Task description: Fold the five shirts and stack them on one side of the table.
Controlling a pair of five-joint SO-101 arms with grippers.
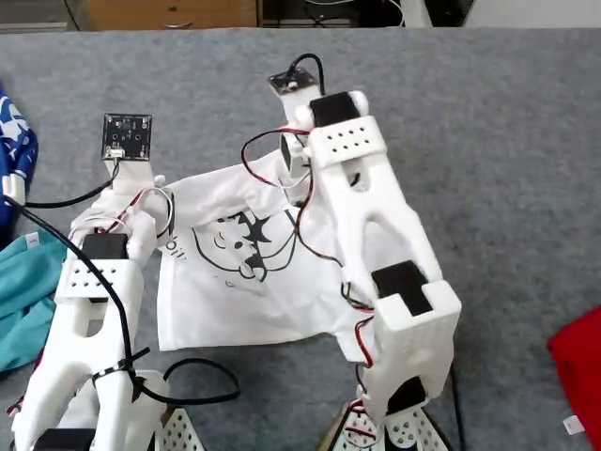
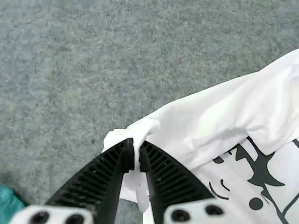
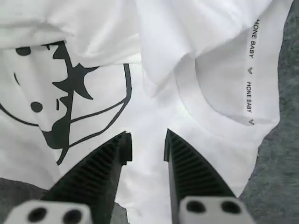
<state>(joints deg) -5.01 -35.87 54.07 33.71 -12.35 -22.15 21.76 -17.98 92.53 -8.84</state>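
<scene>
A white shirt (image 1: 244, 272) with a black cartoon print lies partly folded and rumpled on the grey table, between the two arms. My left gripper (image 2: 136, 156) is shut on a bunched corner of the white shirt (image 2: 224, 116) at its left edge; in the high view this left gripper (image 1: 158, 191) sits at the shirt's upper left corner. My right gripper (image 3: 147, 142) stands open just above the shirt (image 3: 93, 42), beside the collar (image 3: 219, 121), with nothing between its fingers. From above, the right gripper (image 1: 294, 162) is over the shirt's right-middle part.
A teal shirt (image 1: 23, 291) and a blue patterned shirt (image 1: 14, 141) lie at the table's left edge. A red shirt (image 1: 577, 362) lies at the right edge. Bare grey table (image 1: 488, 141) stretches to the back right. Cables trail over the arms.
</scene>
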